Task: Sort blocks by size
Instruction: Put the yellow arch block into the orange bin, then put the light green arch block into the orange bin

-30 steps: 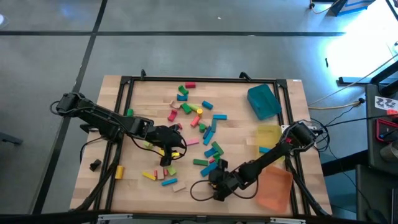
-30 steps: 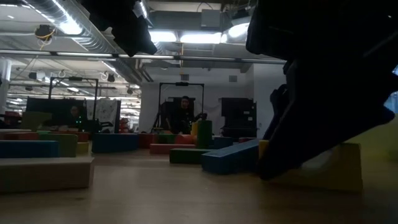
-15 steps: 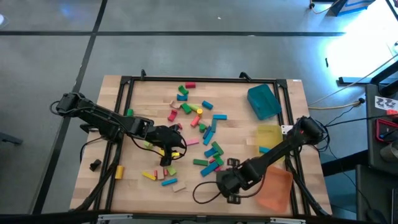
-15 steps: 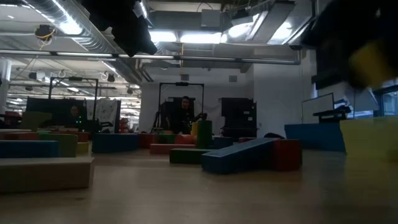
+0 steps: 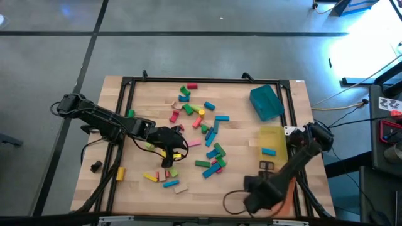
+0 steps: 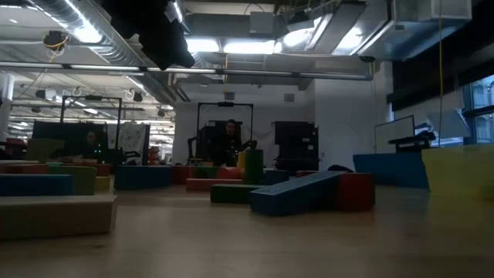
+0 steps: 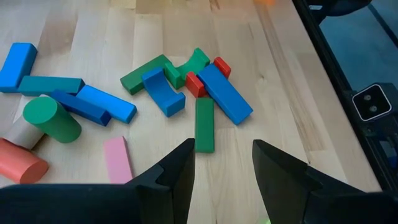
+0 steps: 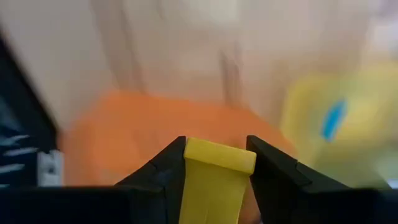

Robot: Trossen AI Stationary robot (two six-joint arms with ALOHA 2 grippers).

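Wooden blocks of several colours lie scattered on the table, with one cluster [image 5: 212,160] at mid-table and another [image 5: 188,103] farther back. My right gripper [image 8: 216,152] is shut on a yellow block [image 8: 214,177]. It hangs near the table's near right corner [image 5: 259,196], over the orange tray [image 8: 149,130]. My left gripper [image 7: 221,168] stands open above bare wood, left of the middle cluster [image 5: 171,152]. Nothing is between its fingers, and a green bar [image 7: 204,124] lies just ahead of them. My right gripper pinches the yellow block by two opposite sides [image 8: 189,163] between its two fingers. The fingers point steeply down. The block is lifted clear, above the orange tray.
A teal tray [image 5: 266,102] stands at the far right. Nearer is a yellow tray [image 5: 273,133] holding a blue block [image 5: 269,151], then the orange tray [image 5: 282,185]. A black frame [image 5: 125,113] borders the table. A dark lump [image 5: 95,166] lies outside it at the left.
My right gripper has risen from the near side of the middle cluster with the yellow block. It has gone toward the table's right edge and the orange tray, tipping from nearly level to pointing steeply down, and has left the low view. The yellow block is lifted clear.
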